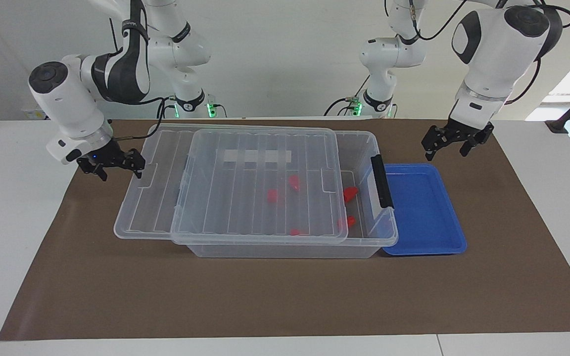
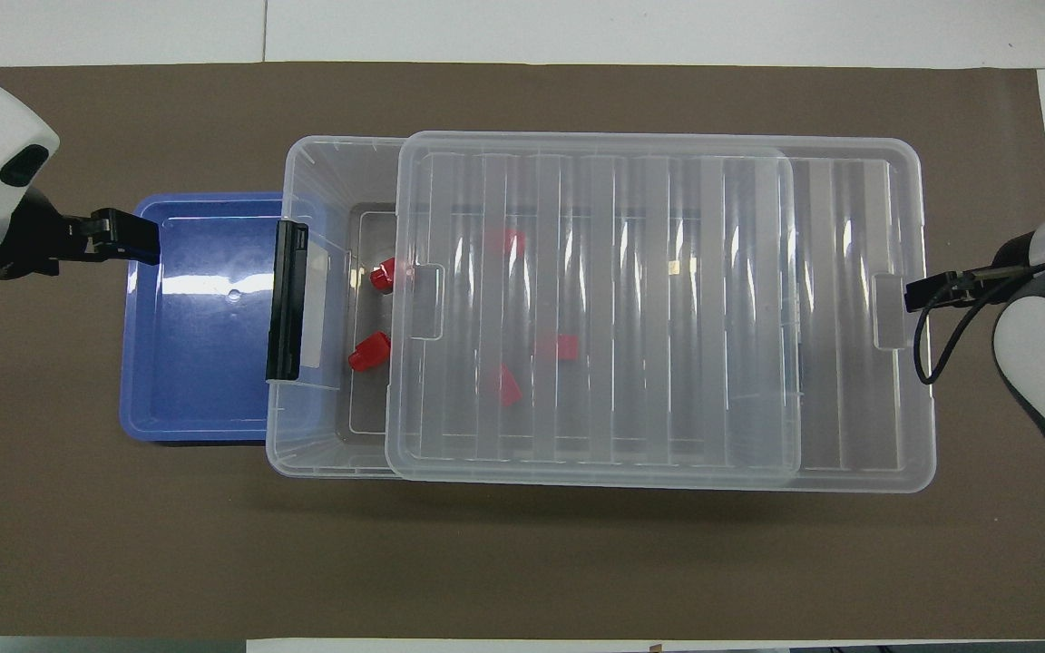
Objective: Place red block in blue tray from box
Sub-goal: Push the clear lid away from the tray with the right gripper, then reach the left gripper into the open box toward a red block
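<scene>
Brown mat [image 1: 285,296]; lid [image 1: 260,188] askew on box [image 1: 285,249]

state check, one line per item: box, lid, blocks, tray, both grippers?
box: partly uncovered at the blue tray's end
lid: slid toward the right arm's end, resting on the box
red blocks: five, all in the box
blue tray: empty
left gripper: open, above the tray's corner
right gripper: beside the lid's end

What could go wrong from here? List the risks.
1. The lid is only slid partway toward the right arm's end, so just two red blocks lie uncovered; the left tool, over the mat beside the blue tray, gets a narrow opening.
2. The black latch stands between opening and tray and could snag a carried block.
</scene>
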Motion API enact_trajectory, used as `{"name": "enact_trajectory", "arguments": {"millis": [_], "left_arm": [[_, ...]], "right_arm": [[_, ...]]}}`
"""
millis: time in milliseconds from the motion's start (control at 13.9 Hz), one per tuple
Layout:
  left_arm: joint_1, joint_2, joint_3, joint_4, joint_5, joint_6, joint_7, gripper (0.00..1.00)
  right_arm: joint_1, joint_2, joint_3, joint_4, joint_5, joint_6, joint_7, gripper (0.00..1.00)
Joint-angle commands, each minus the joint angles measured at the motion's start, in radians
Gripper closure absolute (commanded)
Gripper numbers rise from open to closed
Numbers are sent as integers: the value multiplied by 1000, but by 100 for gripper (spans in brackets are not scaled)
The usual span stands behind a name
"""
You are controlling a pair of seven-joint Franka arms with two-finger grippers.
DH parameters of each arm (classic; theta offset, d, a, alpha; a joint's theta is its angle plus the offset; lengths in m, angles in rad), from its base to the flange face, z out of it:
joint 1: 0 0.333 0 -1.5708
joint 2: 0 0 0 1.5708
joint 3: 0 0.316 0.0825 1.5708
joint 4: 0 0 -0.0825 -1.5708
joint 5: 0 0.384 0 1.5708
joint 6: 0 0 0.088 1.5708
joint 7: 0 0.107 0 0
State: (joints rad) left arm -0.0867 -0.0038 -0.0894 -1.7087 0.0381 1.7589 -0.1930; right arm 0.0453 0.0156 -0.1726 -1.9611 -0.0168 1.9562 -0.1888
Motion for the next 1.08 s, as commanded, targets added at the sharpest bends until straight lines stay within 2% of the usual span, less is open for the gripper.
{"name": "enact_trajectory", "arguments": {"millis": [0,433,649,1010], "left_arm": [[-47,-39,7,-77,11,63,-5,0],[-188,-28,7,-135,11,129,-181,0],[-272,-21,7,-196,11,200,-276,0],[-354,28,7,-273,13,318,-292,0]], "right_arm": [[-10,-13,-19,-10,-23,21,-43,0],[-12,-8,-84,-2,-34,23,-149,0],[-12,-8,-102,-2,-34,24,-179,0],[-12,-8,-136,-2,-34,27,-219,0]]}}
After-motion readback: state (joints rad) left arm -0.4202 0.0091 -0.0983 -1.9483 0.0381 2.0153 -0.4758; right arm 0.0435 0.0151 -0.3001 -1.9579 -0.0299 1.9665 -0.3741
